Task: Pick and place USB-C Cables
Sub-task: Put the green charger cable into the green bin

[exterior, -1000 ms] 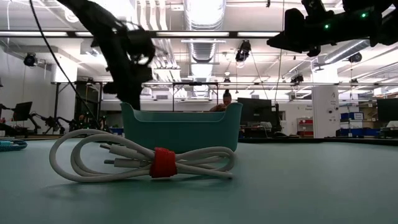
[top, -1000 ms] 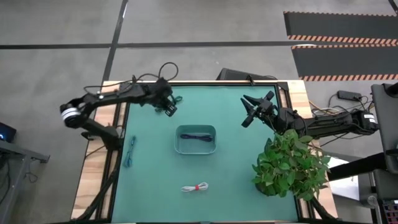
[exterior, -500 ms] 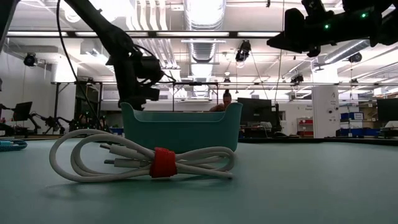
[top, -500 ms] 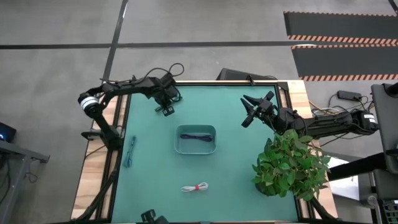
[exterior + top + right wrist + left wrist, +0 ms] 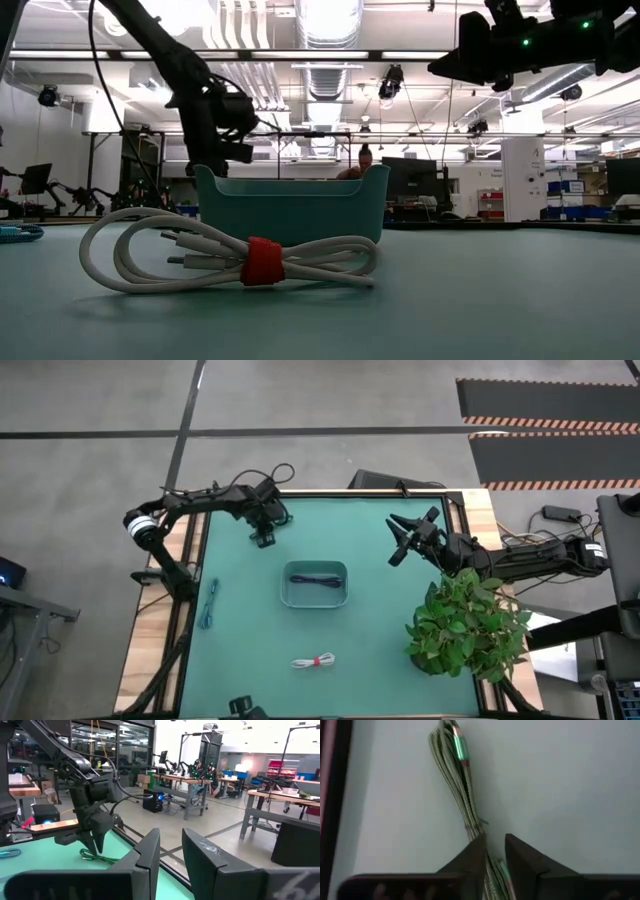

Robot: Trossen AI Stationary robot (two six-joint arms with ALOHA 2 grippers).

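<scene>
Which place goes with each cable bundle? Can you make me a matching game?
1 green cable bundle
2 dark blue cable bundle
3 white cable bundle with red tie
4 teal cable bundle

A inside the pale rectangular tray
B by the table's left edge
C at the table's far left corner
D closest to the low camera

Pairs: 1-C, 2-A, 3-D, 4-B.

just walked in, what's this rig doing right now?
Sorting USB-C cables into the tray. The left gripper is at the table's far left corner, its fingers straddling the green cable lying there. The dark blue cable is in the tray; the teal and white cables remain on the table. The right gripper hovers idle.
</scene>
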